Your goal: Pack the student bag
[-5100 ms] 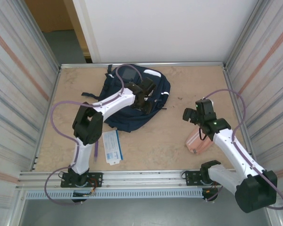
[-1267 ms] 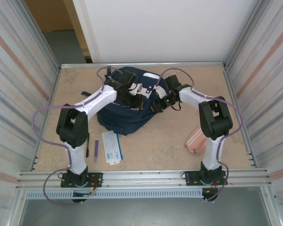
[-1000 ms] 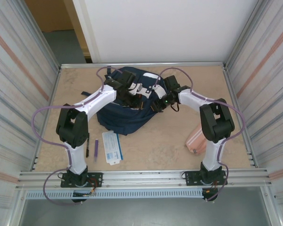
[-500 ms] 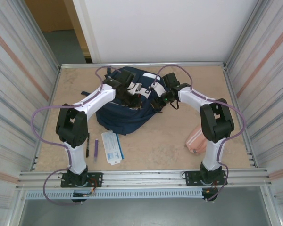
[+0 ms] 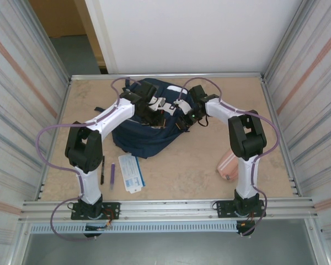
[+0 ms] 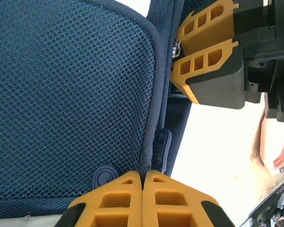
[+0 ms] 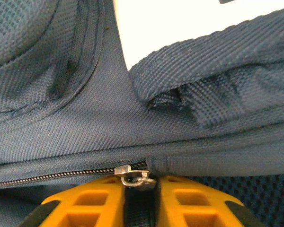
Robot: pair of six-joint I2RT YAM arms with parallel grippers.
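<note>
The navy student bag (image 5: 146, 138) lies slumped at the upper middle of the bench (image 5: 187, 165), with both arms reaching over it. The left tool (image 6: 143, 177) is clenched on the bag's piped seam, beside the mesh panel (image 6: 71, 94). Close by, the right tool (image 7: 141, 184) is closing on the metal zipper pull (image 7: 132, 176). A pink pouch (image 5: 231, 164) lies at lower right, and a booklet (image 5: 131, 172) and a purple pen (image 5: 112, 175) at lower left.
</note>
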